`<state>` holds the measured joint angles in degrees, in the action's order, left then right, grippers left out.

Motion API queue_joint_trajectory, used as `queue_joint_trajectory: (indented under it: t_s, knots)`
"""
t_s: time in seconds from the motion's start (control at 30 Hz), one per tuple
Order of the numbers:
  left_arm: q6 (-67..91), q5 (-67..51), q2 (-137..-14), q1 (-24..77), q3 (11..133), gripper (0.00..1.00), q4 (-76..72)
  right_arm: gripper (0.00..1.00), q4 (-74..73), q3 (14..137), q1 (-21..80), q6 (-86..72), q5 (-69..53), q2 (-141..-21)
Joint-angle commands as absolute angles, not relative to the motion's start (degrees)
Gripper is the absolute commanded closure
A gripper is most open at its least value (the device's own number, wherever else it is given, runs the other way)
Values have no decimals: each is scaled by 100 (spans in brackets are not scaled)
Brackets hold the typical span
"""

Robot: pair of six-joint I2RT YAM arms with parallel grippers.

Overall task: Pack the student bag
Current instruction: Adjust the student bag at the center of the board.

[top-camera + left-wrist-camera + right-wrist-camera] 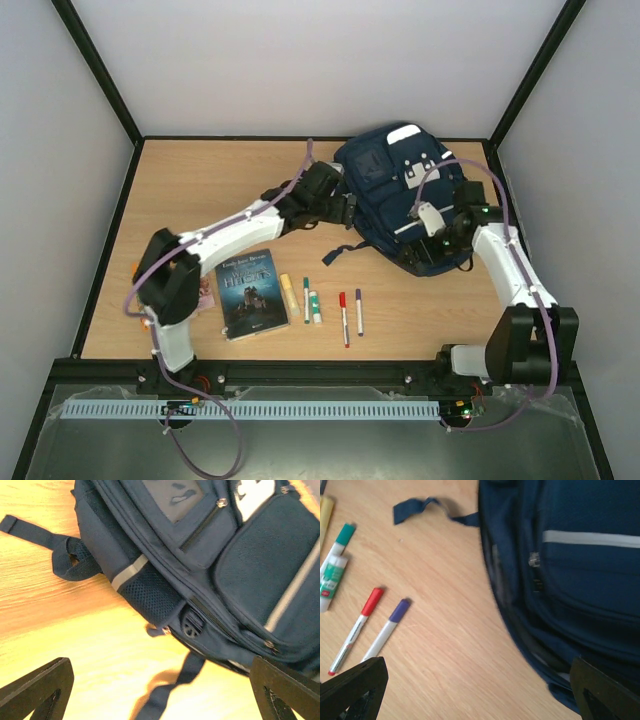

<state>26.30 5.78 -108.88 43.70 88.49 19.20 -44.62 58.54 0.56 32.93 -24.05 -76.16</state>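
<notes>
Stationery lies in a row near the near edge of the tabletop (200, 190), left of its middle. Leftmost is an orange book, mostly hidden under the left arm, then a book (252, 293) with a dark blue cover; the pale lines of writing at the cover's top and the title under them are too small to read. To its right lie a yellow highlighter (288, 291), a green-capped marker (306, 298), a glue tube (316, 307) whose green and white label shows print that is too blurred to read, a red-capped pen (343, 318) and a purple-capped pen (359, 311). The two pens lie side by side, apart from each other.

The left arm rises from its base at the near left corner, bends at the elbow and stretches its white forearm toward the far right. The left gripper (343, 208) hangs released just beside the left side of the student bag (385, 190), with nothing between its fingers. The right arm rises from the near right corner and leans in toward the left. The right gripper (428, 255) hangs over the bag's near end, fingers wide apart and empty.

The bag lies flat, front pockets up, by the far right corner of the tabletop. A strap trails from its near left side. Its grey patch carries dark marks that cannot be read.
</notes>
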Motion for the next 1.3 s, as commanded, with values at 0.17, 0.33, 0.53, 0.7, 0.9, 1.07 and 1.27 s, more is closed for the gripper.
queue_joint_trajectory:
  t_s: [0.17,0.33,0.53,0.7,0.9,1.07,1.27]
  knots:
    - [2427,541,-9812,5080,7273,1,1846,3,-4828,6991,-1980,2900,-2696,-8821]
    - [2496,426,-9998,5446,7015,2,1665,1,-4015,7363,-2577,2313,-2477,-9780]
    - [2878,28,-10742,5666,7131,2,943,0,-3322,7742,-2724,1895,-2441,-10798]
    - [2919,-9,-11344,5825,7682,2,953,0,-3502,7985,-2708,1909,-2632,-11271]
    - [2960,62,-11479,5834,7723,1,984,9,-3623,7153,-2549,2343,-2760,-10938]
    - [3039,116,-11448,5830,7610,1,961,16,-3739,6402,-2050,2609,-2692,-10488]
    - [3059,394,-11232,5830,7482,1,1074,18,-3838,5815,-1688,2608,-2501,-9938]
